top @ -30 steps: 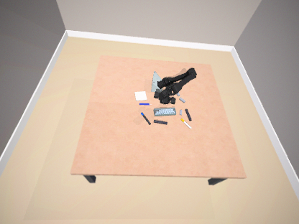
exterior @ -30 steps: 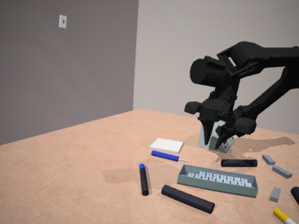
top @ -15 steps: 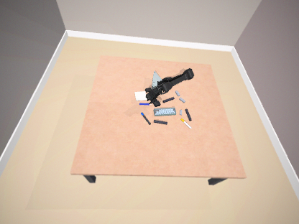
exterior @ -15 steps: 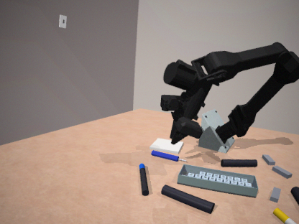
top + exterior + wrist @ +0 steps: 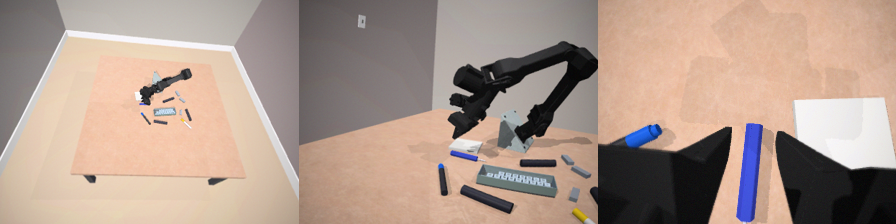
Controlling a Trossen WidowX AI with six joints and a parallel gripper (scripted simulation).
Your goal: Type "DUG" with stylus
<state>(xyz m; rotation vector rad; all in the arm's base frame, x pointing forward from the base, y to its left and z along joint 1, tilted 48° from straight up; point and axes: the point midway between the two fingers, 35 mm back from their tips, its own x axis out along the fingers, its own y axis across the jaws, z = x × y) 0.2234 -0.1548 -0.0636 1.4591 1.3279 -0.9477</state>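
The blue stylus lies on the desk between a white block and the keyboard, its thin metal tip showing in the exterior view. My gripper is open and empty above the stylus; in the wrist view the stylus lies lengthwise between the two fingers, with desk showing on both sides of it. In the exterior view the fingers are tilted and stand above the desk near the white block. The keyboard is a grey-green tray of white keys; its letters are unreadable here, and it is outside the wrist view.
The white block lies right beside the gripper in the wrist view. A blue-capped black marker lies on the other side. Black cylinders, grey blocks and a yellow-and-white marker lie around the keyboard.
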